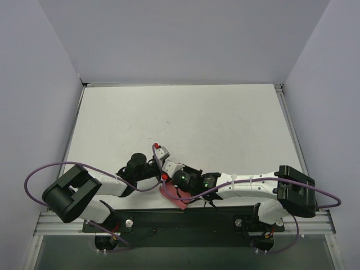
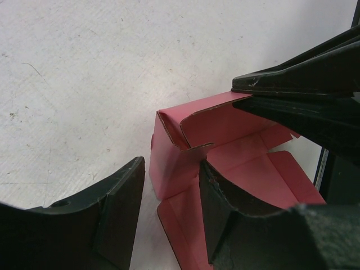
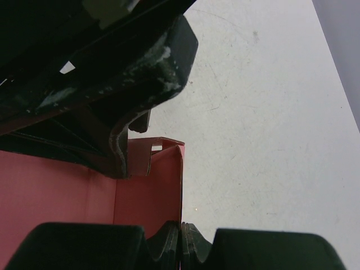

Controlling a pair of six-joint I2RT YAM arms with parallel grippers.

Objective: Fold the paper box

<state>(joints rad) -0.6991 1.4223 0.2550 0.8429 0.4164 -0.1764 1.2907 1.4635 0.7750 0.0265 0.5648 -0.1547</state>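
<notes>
The pink-red paper box (image 1: 170, 196) lies partly raised near the table's near edge, between both arms. In the left wrist view the box (image 2: 225, 126) has a side wall and end flap standing up. My left gripper (image 2: 171, 188) is open and straddles that side wall, one finger outside and one inside. My right gripper (image 3: 181, 241) is shut on the top edge of an upright wall of the box (image 3: 146, 197). In the top view the left gripper (image 1: 164, 171) and right gripper (image 1: 180, 185) meet over the box.
The white table (image 1: 185, 124) stretches away behind the box, with grey walls on three sides. The black base rail (image 1: 180, 219) runs just in front of the box at the near edge. Purple cables (image 1: 34, 180) loop beside both arms.
</notes>
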